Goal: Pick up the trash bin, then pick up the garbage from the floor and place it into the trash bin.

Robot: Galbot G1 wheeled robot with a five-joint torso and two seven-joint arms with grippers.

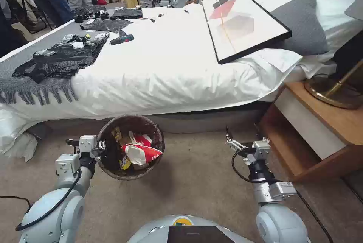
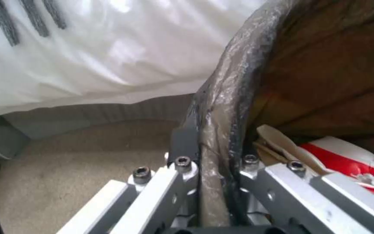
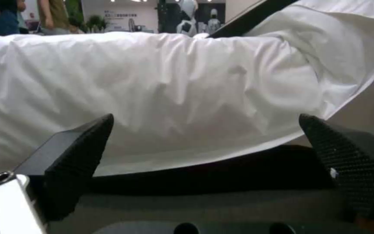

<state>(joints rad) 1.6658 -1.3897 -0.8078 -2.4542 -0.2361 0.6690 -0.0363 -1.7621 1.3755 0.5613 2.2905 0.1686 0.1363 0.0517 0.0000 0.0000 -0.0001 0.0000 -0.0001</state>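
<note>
- The left end effector point(image 1: 101, 147) sits low on the left over the beige carpet floor point(image 1: 196, 182), clamped on the left rim of the trash bin.
- In the left wrist view its fingers point(image 2: 182, 144) stand on either side of the folded bag edge, one outside the wall and one inside, pressed together on it.
- The small round trash bin lined with a crinkled dark brown-black bag point(image 1: 153, 127) is held just in front of the bed, near the centre-left of the head view.
- Inside the bin lies garbage: a crushed red-and-white paper cup point(image 1: 141, 154) on top, with yellow snack wrappers point(image 1: 124, 162) beside it along the left inner wall.
- The wide bed with a white sheet point(image 1: 170, 69) runs behind the bin; flat black plastic bags point(image 1: 64, 55) lie on its left part and a black-framed picture point(image 1: 245, 23) leans on its right part.
- The right end effector point(image 1: 233, 141) hovers over the carpet to the right, well apart from the bin; its black ridged fingers point(image 3: 81, 159) are spread apart with nothing between them.
- A wooden nightstand point(image 1: 332, 122) stands at far right.
</note>
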